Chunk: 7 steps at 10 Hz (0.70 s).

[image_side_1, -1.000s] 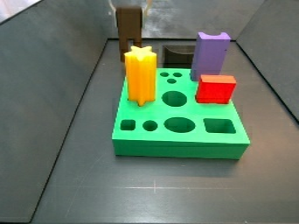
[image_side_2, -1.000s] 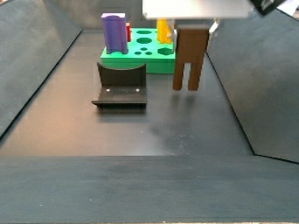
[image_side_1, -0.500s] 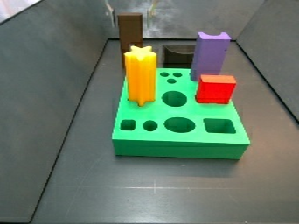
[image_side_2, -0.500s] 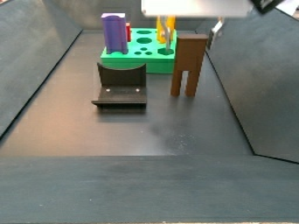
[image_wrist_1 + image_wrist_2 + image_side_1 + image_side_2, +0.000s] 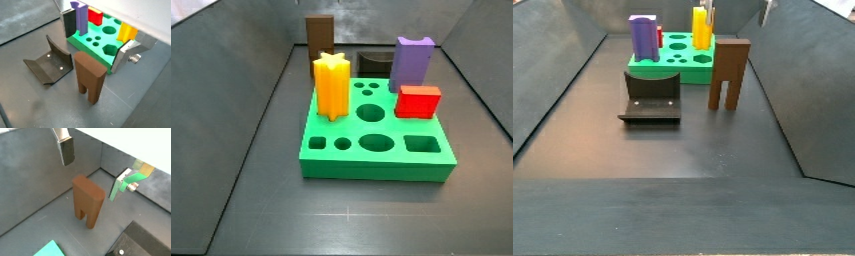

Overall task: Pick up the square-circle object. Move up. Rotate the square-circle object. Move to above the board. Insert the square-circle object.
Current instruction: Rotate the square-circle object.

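Standing upright on its two legs, tall dark-brown block [image 5: 730, 74] beside thick green holed board [image 5: 676, 62]; gripper [image 5: 93, 163] above it, fingers [image 5: 66, 150] spread, empty.

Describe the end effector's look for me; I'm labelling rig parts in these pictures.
In both wrist views the end effector shows two flat silver plate fingers with dark pads. One finger shows its long dark rectangular pad; the other carries a round silver bolt head. No cables or markings are visible.
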{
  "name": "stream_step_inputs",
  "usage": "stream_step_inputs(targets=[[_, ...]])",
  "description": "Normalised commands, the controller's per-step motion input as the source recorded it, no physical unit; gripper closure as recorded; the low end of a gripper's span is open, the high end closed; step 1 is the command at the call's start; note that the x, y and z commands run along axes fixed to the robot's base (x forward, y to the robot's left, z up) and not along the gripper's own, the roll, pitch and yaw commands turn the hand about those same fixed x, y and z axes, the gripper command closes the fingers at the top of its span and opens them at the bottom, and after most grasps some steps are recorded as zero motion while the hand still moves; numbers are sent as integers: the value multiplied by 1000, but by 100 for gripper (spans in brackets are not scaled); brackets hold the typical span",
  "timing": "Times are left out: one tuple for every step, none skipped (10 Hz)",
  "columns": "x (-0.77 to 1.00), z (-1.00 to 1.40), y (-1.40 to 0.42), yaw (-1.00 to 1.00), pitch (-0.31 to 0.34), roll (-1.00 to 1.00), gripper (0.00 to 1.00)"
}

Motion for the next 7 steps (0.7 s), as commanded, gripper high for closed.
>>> stream_step_inputs(targets=[[0,0,83,1000,8,-1,0],[6,-25,75,1000,8,-1,0],[13,-12,41,1000,7,-1,0],[14,-11,31,1000,8,-1,0],[15,-12,22,1000,8,-1,0],[15,-11,16,1000,8,-1,0],[16,-11,13,1000,8,-1,0]])
